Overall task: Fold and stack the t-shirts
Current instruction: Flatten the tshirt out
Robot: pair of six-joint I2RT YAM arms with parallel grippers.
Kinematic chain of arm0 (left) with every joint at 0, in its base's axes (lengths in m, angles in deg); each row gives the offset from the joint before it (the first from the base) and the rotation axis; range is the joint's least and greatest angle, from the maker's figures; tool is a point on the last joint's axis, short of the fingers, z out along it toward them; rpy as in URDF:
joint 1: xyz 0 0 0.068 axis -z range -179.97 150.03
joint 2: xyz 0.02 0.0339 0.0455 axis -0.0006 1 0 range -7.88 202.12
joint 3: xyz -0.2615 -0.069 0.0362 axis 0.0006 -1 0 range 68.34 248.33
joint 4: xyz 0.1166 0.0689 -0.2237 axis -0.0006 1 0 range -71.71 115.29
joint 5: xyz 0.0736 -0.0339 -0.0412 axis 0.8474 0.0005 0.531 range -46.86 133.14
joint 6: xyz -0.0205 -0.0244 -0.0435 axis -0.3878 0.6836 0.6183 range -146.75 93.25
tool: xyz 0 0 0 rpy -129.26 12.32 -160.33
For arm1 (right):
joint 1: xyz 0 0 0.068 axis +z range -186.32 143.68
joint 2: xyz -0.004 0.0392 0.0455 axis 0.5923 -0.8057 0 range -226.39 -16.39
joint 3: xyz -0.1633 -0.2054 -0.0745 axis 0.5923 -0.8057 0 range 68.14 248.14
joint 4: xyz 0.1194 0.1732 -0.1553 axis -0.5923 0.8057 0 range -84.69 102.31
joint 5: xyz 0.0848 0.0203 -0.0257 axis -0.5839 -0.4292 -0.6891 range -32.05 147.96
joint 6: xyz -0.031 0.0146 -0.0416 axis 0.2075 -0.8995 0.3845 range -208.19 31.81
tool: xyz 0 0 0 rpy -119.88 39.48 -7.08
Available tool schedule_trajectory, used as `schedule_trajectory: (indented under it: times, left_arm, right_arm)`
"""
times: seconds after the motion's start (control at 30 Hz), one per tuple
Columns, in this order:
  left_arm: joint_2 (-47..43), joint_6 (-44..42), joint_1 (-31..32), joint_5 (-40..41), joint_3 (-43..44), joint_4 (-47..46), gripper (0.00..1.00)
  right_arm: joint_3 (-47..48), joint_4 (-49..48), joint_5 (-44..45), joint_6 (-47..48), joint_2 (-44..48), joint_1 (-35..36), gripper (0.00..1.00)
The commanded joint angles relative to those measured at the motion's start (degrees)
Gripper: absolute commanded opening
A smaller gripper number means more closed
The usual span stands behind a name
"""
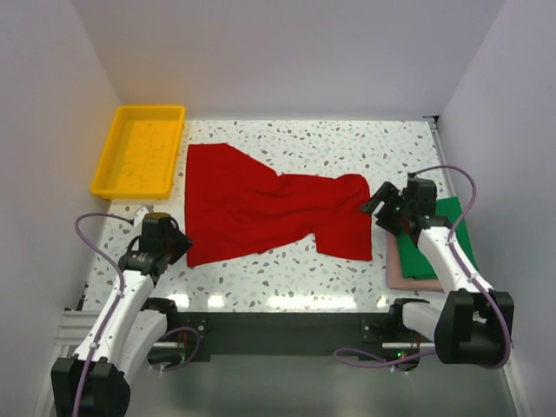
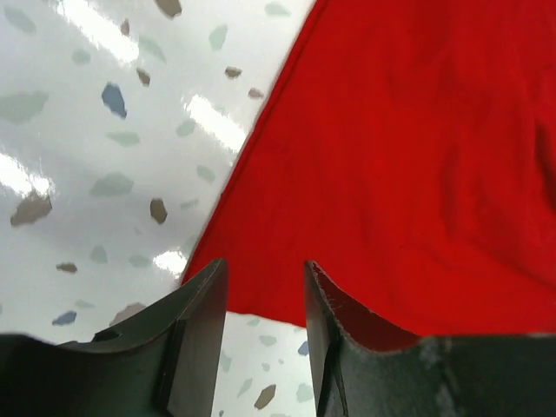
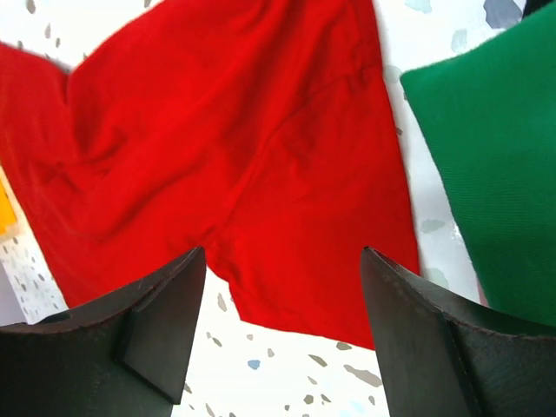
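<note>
– One red t-shirt [image 1: 269, 213] lies unfolded and rumpled across the middle of the table [image 1: 347, 143]. Its wider part is toward the left, and a narrower part reaches right.
– And the other shirts?
– Two folded ones sit at the right edge. A green shirt [image 1: 453, 215] lies on top of a pink shirt [image 1: 401, 274], whose edge shows at the stack's near left side. The red shirt's right hem ends just beside that stack.
– Where are the grippers?
– The left gripper [image 2: 264, 269] is low at the red shirt's near left corner. In its wrist view the fingers stand a narrow gap apart. Only table and the tip of the cloth show between them, so nothing is pinched.
– And the other one?
– The right gripper [image 3: 283, 254] hangs above the red shirt's right end, with the green shirt just to its right. Its jaws are spread wide and hold nothing.
– Anything else on the table?
– A yellow tray [image 1: 130, 190] sits at the far left corner. It is near the red shirt's far left edge, and a strip of table shows between them.
</note>
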Motion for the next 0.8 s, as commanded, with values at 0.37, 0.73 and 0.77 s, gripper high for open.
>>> schedule_trajectory:
  times: [0.37, 0.73, 0.77]
  left_arm:
    - [5.62, 10.00, 3.81, 6.60, -0.93, 3.30, 0.46]
    - [10.81, 11.05, 5.74, 7.04, -3.48, 0.92, 0.47]
    - [10.90, 11.05, 5.92, 7.30, -3.57, 0.75, 0.47]
  right_arm:
    - [-0.53, -1.93, -0.26, 2.43, -4.11, 0.22, 0.74]
    - [-0.97, -2.90, -0.26, 2.08, -5.26, 0.22, 0.74]
    - [-1.05, -3.16, -0.26, 1.91, -5.34, 0.22, 0.74]
